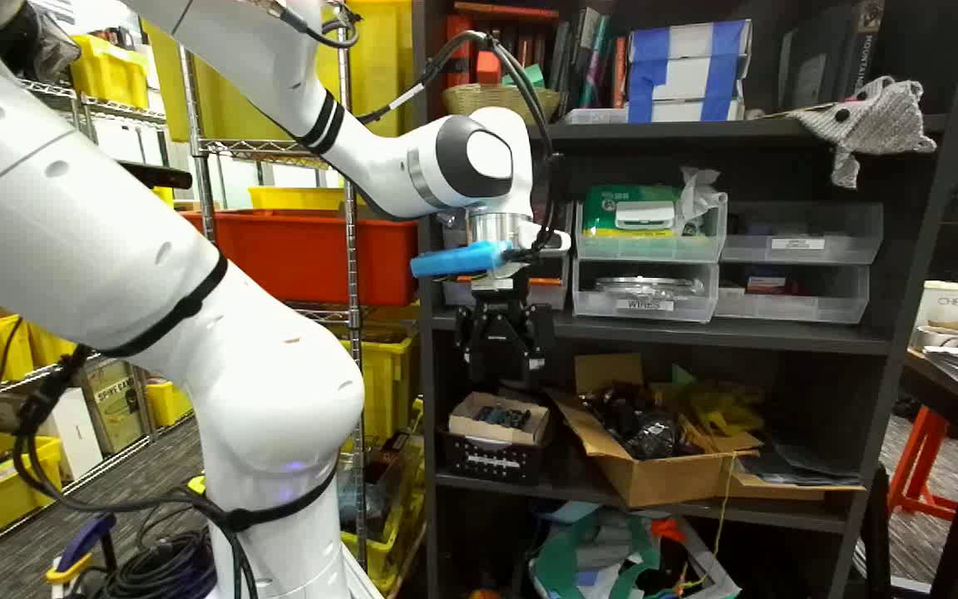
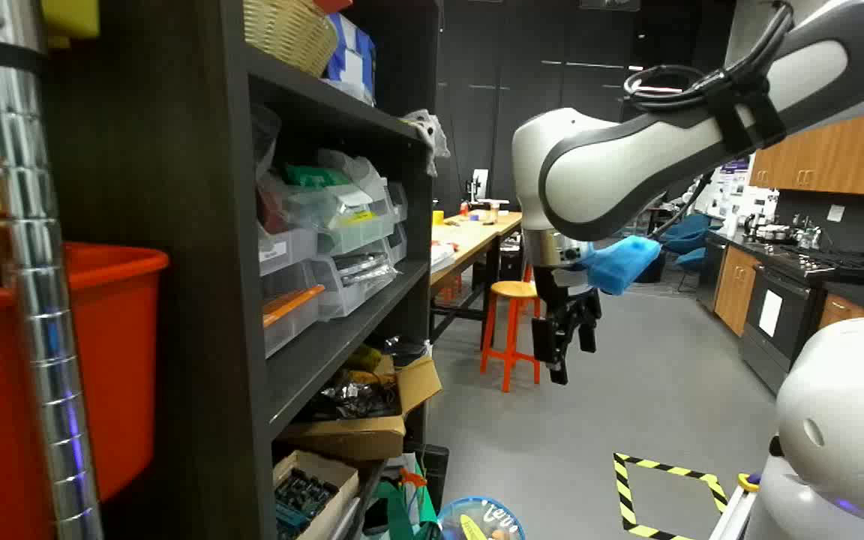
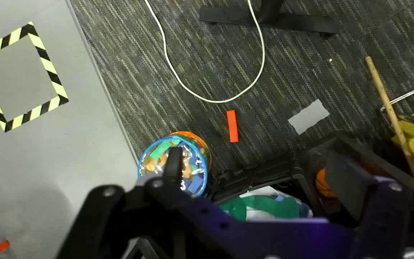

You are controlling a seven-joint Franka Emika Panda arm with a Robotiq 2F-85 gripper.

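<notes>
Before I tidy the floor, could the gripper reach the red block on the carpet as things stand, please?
Possibly yes: the open gripper hangs empty and nothing covers the red block, though reaching that low is uncertain.

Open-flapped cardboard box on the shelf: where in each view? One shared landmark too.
In an exterior view: open-flapped cardboard box, lower half, right of centre.
In an exterior view: same box, lower half, left of centre.
Wrist view: not in it.
Shared landmark: open end effector, in all three views.

A dark bookcase [image 1: 670, 333] stood beside wire shelving [image 1: 353, 274]; an orange-legged stool [image 2: 514, 289] rested on grey floor [image 2: 672, 382], a black wall [image 2: 484, 90] behind it.
</notes>
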